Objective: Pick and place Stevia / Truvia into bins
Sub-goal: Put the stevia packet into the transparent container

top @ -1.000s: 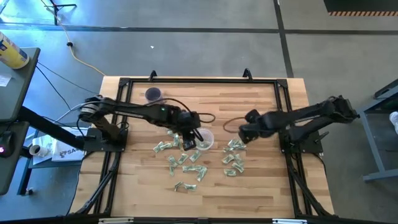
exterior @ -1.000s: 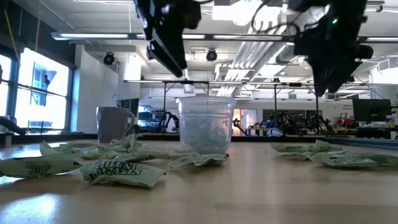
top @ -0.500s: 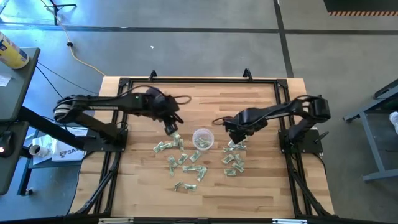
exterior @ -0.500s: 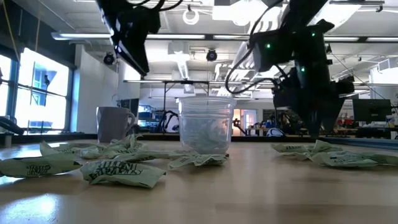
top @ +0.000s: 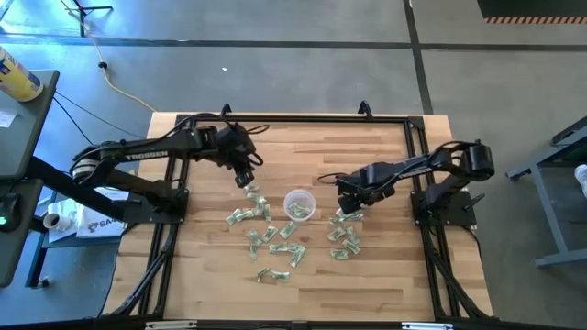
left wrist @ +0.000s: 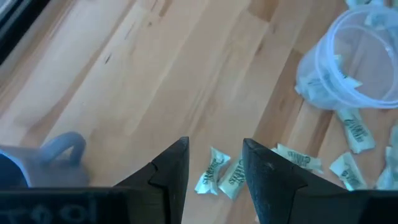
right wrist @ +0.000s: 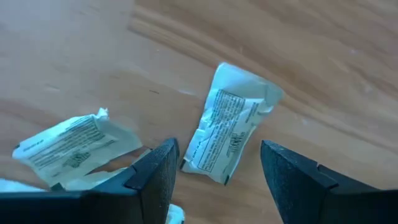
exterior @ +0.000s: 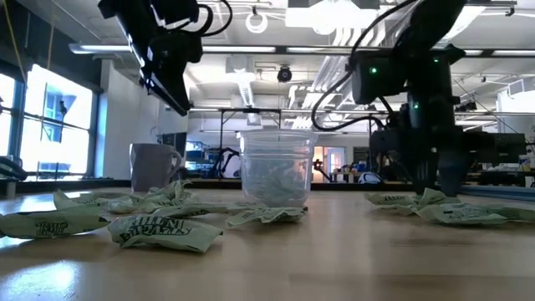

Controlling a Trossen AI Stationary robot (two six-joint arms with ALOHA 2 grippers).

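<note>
Right gripper (top: 349,207) low over the right-hand cluster of Stevia sachets (top: 344,235), jaws apart and empty, one sachet (right wrist: 231,122) lying between the fingers, apparently lined up for a pick. Left gripper (top: 246,181) raised above the left-hand sachets (top: 249,214), jaws parted, nothing held. Clear plastic cup (top: 299,204) stands between both clusters, within either arm's reach, some sachets already inside

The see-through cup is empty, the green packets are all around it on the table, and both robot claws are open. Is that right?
Not quite. The cup isn't empty: the left wrist view shows a few packets already inside. The rest is right: more packets lie around it, and the left claw and right claw are both open.
</note>
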